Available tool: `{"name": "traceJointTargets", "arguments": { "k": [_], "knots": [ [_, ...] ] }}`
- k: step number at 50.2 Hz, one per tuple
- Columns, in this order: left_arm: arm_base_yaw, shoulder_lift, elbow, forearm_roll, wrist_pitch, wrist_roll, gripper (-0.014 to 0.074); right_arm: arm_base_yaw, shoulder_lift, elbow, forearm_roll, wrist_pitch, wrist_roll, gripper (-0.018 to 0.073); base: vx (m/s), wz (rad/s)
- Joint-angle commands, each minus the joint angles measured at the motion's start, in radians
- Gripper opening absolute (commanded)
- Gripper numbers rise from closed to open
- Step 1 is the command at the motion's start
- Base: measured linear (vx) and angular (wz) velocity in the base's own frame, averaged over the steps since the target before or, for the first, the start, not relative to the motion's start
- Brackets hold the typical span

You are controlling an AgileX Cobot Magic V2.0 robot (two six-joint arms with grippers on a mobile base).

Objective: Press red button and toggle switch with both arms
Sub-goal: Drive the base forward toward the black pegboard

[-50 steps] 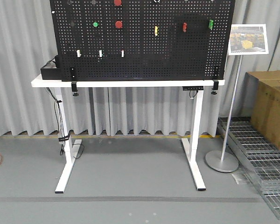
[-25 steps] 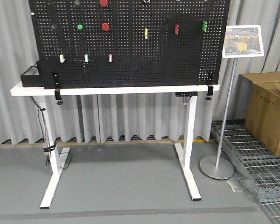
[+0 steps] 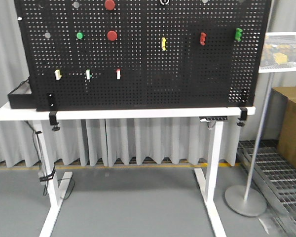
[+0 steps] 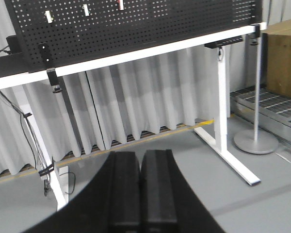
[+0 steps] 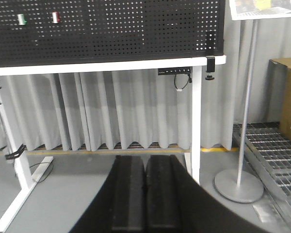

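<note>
Left gripper [image 4: 141, 189] and right gripper [image 5: 145, 191]: fingers pressed together, empty, below and well apart from the pegboard [image 3: 153, 84]. Red button [image 3: 112, 35] is upper left on the pegboard, second red button [image 3: 110, 4] above it; I can't tell which counts. Toggle switch [image 3: 164, 2] at the pegboard's top edge, cropped, lever unreadable. I'd guess the button is stiff and sprung: push cap centre. Lever is tiny, probably slippery: nudge its tip. Wrist views show neither.

This looks like a robotics test lab or workshop bay. A black perforated metal pegboard [image 3: 153, 89] is clamped upright on a white steel-legged workbench [image 3: 123, 113]. Grey pleated curtains [image 3: 138, 143] screen the far wall. On the right, steel floor gratings [image 3: 281, 168], a brown cardboard box [image 3: 293, 128] and a photo sign on a metal pole stand [image 3: 283, 49] occupy the bare grey floor [image 3: 138, 207].
</note>
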Motion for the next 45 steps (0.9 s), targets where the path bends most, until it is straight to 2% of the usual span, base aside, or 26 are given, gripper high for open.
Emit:
{"name": "traceJointTargets", "arguments": {
  "k": [1, 45],
  "knots": [
    [-0.002, -0.015, 0.034, 0.0, -0.084, -0.009, 0.0002, -0.003, -0.016, 0.012, -0.015, -0.087, -0.005, -0.0003, 0.49, 0.0],
    [-0.002, -0.015, 0.034, 0.0, -0.084, -0.009, 0.0002, -0.003, -0.016, 0.012, -0.015, -0.087, -0.005, -0.0003, 0.46, 0.04]
  ]
}}
